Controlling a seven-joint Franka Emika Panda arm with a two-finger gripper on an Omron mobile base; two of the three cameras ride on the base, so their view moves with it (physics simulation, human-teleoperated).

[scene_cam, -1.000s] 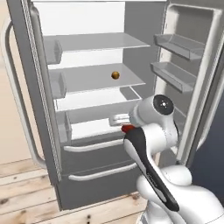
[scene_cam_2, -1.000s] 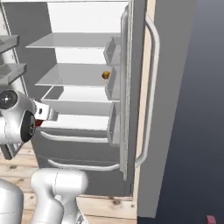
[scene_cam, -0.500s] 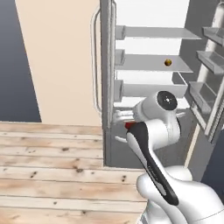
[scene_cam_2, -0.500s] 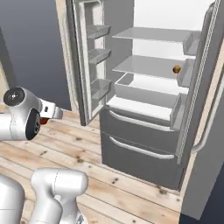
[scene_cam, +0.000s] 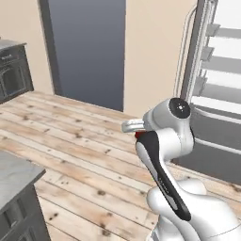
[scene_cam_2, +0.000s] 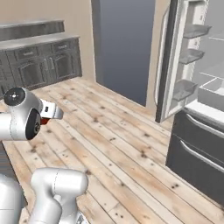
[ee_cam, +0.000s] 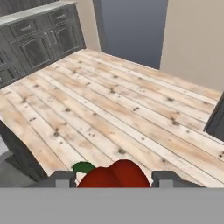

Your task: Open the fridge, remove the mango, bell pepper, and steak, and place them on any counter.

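Two doors of the tall dark grey fridge (scene_cam: 214,84) stand open at the right of the left base view, white shelves showing; a corner of the light grey marble-patterned tabletop (scene_cam: 14,176) sits at lower left, and a red patch shows at the arm's wrist.

In the right base view the fridge (scene_cam_2: 192,87) is at the right, its two drawers shut, with dark grey wall cabinets (scene_cam_2: 37,63) far left.

In the hand view the gripper (ee_cam: 114,178) pinches a glossy red bell pepper with a green stem (ee_cam: 114,175) above the pale wooden plank floor (ee_cam: 118,109).
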